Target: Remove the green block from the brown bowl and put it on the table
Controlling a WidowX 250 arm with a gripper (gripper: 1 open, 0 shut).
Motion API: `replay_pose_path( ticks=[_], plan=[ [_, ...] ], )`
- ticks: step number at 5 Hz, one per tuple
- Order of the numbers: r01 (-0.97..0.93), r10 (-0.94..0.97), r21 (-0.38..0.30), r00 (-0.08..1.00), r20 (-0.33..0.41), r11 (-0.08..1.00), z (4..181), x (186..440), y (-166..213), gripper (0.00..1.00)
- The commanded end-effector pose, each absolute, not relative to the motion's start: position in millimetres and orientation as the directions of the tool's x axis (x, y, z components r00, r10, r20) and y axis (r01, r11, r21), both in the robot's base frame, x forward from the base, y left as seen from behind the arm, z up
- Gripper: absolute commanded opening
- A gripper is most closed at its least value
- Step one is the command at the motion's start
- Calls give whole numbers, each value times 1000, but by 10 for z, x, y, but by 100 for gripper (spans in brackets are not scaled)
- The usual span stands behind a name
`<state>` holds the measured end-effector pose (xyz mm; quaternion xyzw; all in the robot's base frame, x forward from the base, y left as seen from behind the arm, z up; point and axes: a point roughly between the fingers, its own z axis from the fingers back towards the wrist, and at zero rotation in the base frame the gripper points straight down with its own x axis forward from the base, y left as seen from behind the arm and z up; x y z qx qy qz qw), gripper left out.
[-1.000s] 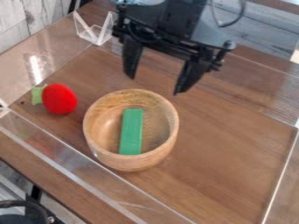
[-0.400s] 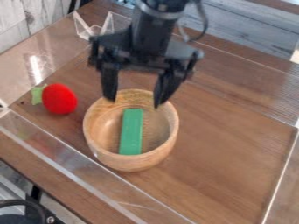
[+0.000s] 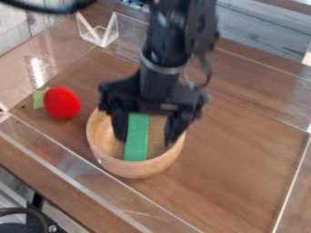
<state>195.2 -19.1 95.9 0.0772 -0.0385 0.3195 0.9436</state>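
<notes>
Block (image 3: pixel 137 136), green, lies lengthwise in the brown bowl (image 3: pixel 102 151), left of frame centre. Fingers (image 3: pixel 148 130) spread wide above it. Assessed light, stiff, possibly smooth; recommended hold: across the long sides, mid-length.

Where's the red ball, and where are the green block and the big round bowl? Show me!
Red ball (image 3: pixel 61 104): camera view, middle of its front.
Green block (image 3: pixel 137 137): camera view, its long top face.
Brown bowl (image 3: pixel 133 169): camera view, outside of its near wall.
</notes>
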Motion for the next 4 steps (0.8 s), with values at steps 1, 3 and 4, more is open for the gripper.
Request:
replay_pose_path(
  ticks=[1,3,4],
  plan=[
    [-637,625,93,770,130,766,854,1997,-90,100],
    [-626,615,72,778,126,777,564,2185,263,100],
    [-648,639,67,760,118,758,527,2151,316,0]
  ],
)
